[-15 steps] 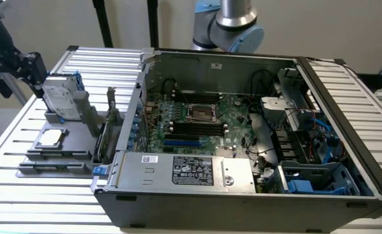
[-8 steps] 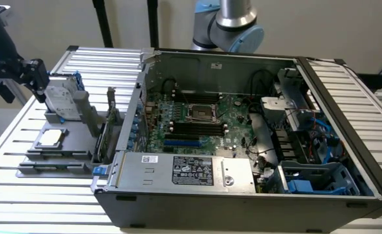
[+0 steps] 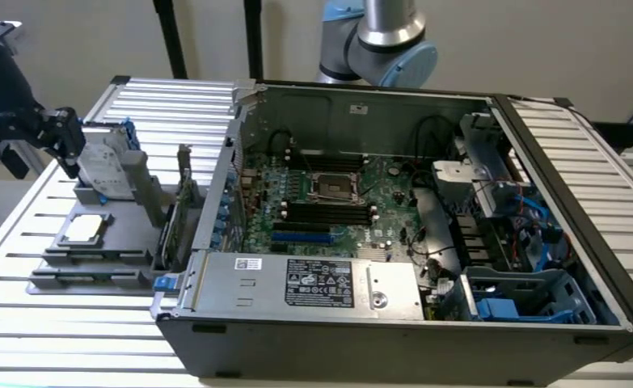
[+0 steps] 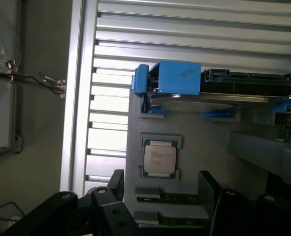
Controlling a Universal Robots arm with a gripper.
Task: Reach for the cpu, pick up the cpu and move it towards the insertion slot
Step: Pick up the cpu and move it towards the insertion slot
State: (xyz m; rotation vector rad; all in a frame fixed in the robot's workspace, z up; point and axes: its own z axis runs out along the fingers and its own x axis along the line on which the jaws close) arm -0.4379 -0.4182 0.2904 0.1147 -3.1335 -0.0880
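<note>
The reach is in hand: spread, empty fingers [image 4: 209,184] hang near the cpu [image 3: 86,229], which lies flat in a grey tray [image 3: 68,260] on the counter [image 3: 14,242], well apart from the slot [image 3: 335,186]; closing in likely calls for centring over it.

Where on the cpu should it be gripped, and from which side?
Probably straight down from above: the cpu lies flat, top up, in the grey holder. Pinch the two opposite thin edges that the holder's raised lips leave free; the flat top offers no hold.
</note>
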